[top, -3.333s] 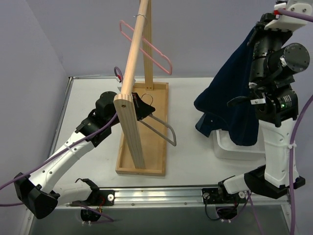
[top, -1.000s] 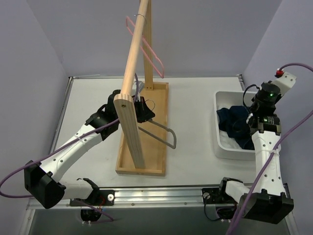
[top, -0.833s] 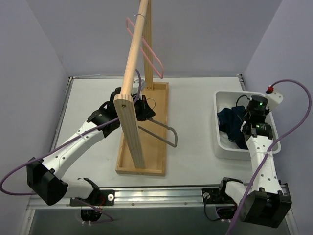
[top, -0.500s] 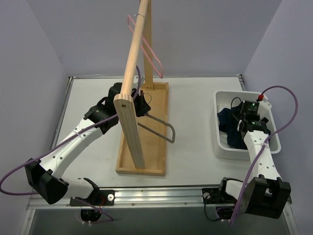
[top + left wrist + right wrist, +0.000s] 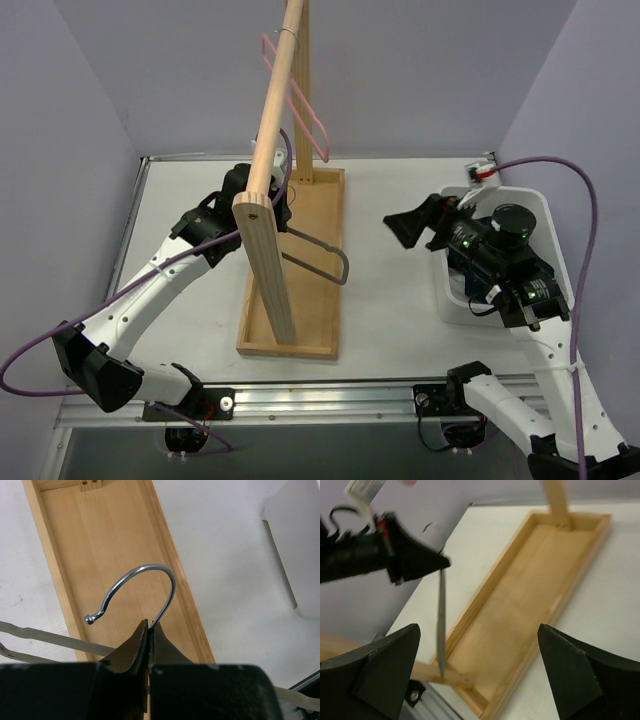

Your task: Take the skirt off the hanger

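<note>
The left gripper (image 5: 278, 212) is pinching its fingers tight on the neck of the grey metal hanger (image 5: 326, 263), right under the wooden rail (image 5: 270, 130) of the rack. On the left wrist camera the two black fingers (image 5: 134, 642) are pressing together at 6 o'clock, and the hanger's chrome hook (image 5: 171, 592) is curling up from between them toward 12 o'clock, over the rack's wooden base tray (image 5: 100, 540). The hanger's bare wire frame is hanging out toward 4 o'clock from that grip, with nothing on it.

The skirt (image 5: 457, 268), dark blue, is lying bunched in the white bin (image 5: 538, 203) at 3 o'clock on the table (image 5: 390, 320), mostly hidden under the right arm. The right gripper (image 5: 420, 222) is hovering just outside the bin's 9 o'clock wall, its fingers spread wide and holding nothing. The right wrist camera is confirming it: the two dark fingertips (image 5: 385, 655) are sitting far apart at 7 and 5 o'clock, looking across at the base tray. A pink hanger (image 5: 303, 100) is dangling from the rail toward 12 o'clock.
</note>
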Controlling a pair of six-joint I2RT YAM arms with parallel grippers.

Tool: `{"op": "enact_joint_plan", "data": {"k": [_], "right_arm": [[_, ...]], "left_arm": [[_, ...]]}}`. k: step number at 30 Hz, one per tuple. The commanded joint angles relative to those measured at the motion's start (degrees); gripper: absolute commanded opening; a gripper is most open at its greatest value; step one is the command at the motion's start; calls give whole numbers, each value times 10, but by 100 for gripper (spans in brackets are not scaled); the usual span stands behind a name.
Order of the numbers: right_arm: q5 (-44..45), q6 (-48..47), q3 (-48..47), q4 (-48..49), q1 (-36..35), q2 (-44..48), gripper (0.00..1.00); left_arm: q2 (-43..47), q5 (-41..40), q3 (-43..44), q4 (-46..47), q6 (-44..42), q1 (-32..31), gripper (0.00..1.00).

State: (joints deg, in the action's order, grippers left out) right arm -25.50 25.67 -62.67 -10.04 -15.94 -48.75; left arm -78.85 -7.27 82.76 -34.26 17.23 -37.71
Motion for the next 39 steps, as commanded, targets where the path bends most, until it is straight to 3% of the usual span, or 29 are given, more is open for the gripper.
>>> {"op": "enact_joint_plan", "data": {"k": [1,5,12,15,16,17,18,28,30,32,34,35,39], "right_arm": [[-60,4,15,37,-120,-44,99],[56,-28,-23,0,-256,-110,97],[84,-36,-20,18,-278,-137,88],[77,-33,1,35,-278,-130,65],[77,-32,11,39,-278,-129,32],[77,-29,17,42,-278,-127,8],[78,-28,23,49,-278,-119,0],[-1,-44,88,68,-257,-18,0],[-4,-44,85,61,-253,-5,0],[-2,-42,85,60,-253,9,0],[8,-44,83,53,-253,16,0],[19,-46,78,43,-253,21,0],[47,-54,58,36,-253,37,0]], "left_arm": [[-3,-17,39,-6,-12,3,2],[4,-16,46,-11,-7,3,2],[23,-13,43,-22,-7,3,2],[29,-2,37,-23,-8,3,2],[36,10,29,-17,-10,3,2],[41,21,24,-13,-11,4,2],[54,54,16,6,-17,6,2],[133,281,-92,115,18,77,2],[136,311,-103,125,33,91,17],[139,312,-110,131,45,94,41],[143,298,-116,122,59,95,98],[145,291,-116,118,61,95,94],[175,193,-112,76,74,95,94]]}}
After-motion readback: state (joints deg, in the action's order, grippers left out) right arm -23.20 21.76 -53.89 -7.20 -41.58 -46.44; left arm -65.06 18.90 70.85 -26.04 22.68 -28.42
